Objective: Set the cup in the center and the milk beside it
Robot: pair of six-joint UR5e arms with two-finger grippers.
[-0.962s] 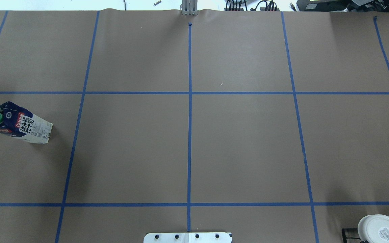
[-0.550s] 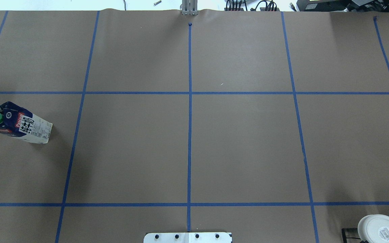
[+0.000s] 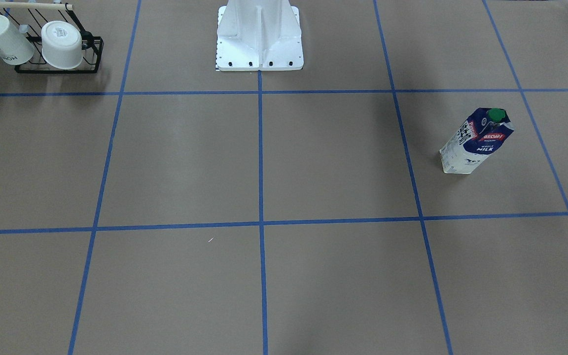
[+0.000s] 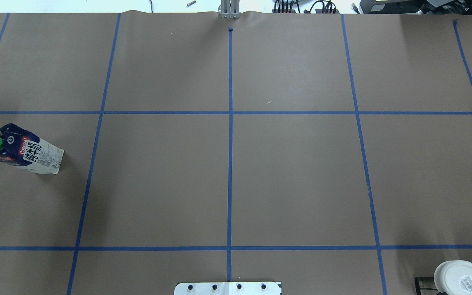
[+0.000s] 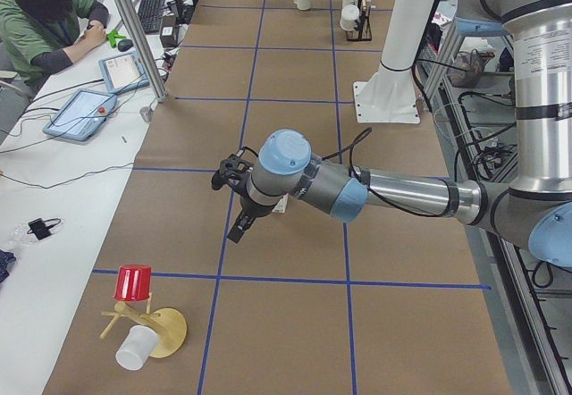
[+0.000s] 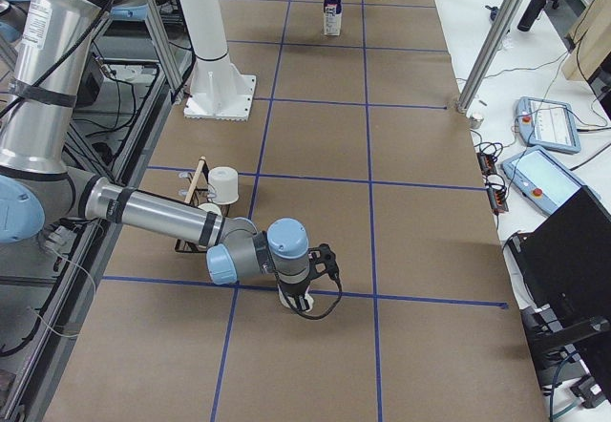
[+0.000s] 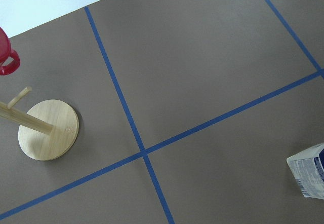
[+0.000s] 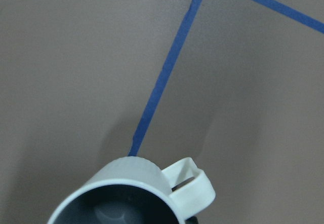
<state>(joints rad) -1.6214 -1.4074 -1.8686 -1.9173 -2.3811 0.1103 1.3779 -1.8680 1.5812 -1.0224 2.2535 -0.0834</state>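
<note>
While milk stands upright | cup seemingly at right hand — grip: cannot tell

The right gripper is small and tucked under the right arm in the side view, but it is nearly squeezed together. The cup just under it is cut off by the bottom edge of the wrist view, and its sides and base are hidden. The left gripper is only a small dark shape. The milk beside it is cut by the wrist view's right edge, and the left arm covers most of it from the side. On the other side of that gripper, a red cup is cut off too.
</note>
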